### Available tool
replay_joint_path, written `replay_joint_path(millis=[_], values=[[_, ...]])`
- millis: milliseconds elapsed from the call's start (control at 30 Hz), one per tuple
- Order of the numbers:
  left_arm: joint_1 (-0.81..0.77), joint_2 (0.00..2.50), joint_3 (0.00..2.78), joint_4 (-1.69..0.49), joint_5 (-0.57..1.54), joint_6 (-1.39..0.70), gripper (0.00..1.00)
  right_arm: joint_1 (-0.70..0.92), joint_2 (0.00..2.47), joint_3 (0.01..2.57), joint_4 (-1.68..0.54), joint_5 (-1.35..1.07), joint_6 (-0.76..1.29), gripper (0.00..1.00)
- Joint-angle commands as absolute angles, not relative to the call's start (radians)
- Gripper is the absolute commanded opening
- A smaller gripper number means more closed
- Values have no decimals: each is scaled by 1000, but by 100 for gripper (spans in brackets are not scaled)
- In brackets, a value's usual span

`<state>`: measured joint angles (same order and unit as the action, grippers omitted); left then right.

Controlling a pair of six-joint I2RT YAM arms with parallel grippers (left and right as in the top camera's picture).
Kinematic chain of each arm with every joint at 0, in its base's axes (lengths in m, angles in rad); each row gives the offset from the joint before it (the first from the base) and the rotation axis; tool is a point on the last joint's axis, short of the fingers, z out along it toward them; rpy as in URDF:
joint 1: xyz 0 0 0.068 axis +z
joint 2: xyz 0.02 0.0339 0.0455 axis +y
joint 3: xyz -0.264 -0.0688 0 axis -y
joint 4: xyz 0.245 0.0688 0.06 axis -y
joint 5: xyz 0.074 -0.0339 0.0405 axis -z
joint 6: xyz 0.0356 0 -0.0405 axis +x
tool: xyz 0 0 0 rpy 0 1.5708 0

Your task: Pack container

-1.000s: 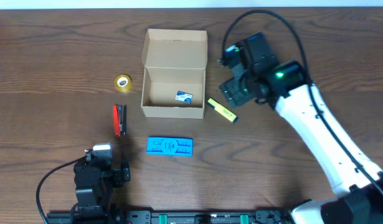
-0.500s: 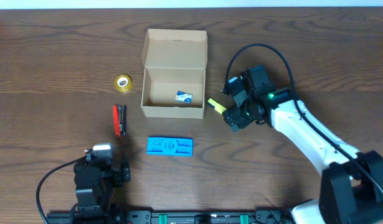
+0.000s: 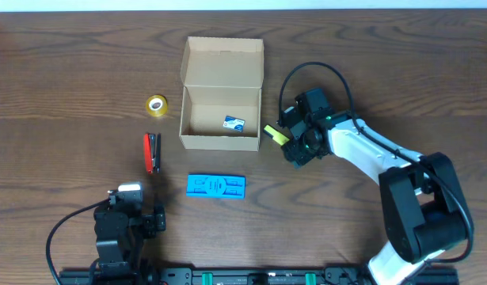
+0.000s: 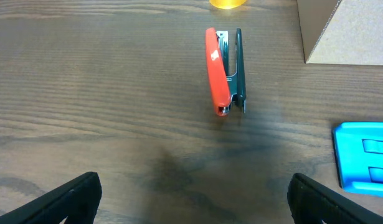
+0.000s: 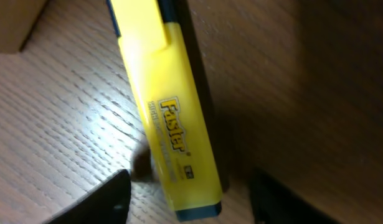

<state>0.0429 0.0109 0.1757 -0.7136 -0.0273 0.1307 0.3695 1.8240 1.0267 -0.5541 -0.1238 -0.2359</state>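
The tan cardboard container (image 3: 221,117) stands open at the back middle, its flap lid laid back, with a small blue-and-white item (image 3: 233,123) inside. A yellow highlighter (image 3: 274,134) (image 5: 172,124) lies just right of the container. My right gripper (image 3: 294,149) (image 5: 188,199) is open, low over the table, with its fingers on either side of the highlighter's near end. My left gripper (image 4: 191,199) is open and empty near the front left. An orange stapler (image 3: 151,152) (image 4: 223,71) lies ahead of it.
A yellow tape roll (image 3: 156,105) lies left of the container. A flat blue plastic item (image 3: 216,186) (image 4: 365,155) lies in front of the container. The container's corner (image 4: 347,31) shows at the upper right of the left wrist view.
My right arm has come down and moved toward the front from beside the container to the highlighter. Its open fingers now straddle the highlighter's end. The left arm has not moved.
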Motion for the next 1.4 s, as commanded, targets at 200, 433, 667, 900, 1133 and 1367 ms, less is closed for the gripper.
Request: replay_joint_path(millis=[200,433,667,900,1133,1367], values=[[39,4,160,-717,-33,127,95,368,1857,1023,-569,-139,-216,13],[39,4,160,-717,-33,126,95,368,1845,1115,-653,-139,-194,4],[39,4,160,-717,-33,127,95,368,1769,1245,-757,-130,-195,1],[39,4,160,-717,-33,127,95,368,1612,1283,-789,-105,-195,2],[39,4,160,-717,-33,127,95,429,1526,1309,-753,-121,-196,1],[39,4,160,-717,-33,127,95,575,1591,1317,-621,-120,-196,3]])
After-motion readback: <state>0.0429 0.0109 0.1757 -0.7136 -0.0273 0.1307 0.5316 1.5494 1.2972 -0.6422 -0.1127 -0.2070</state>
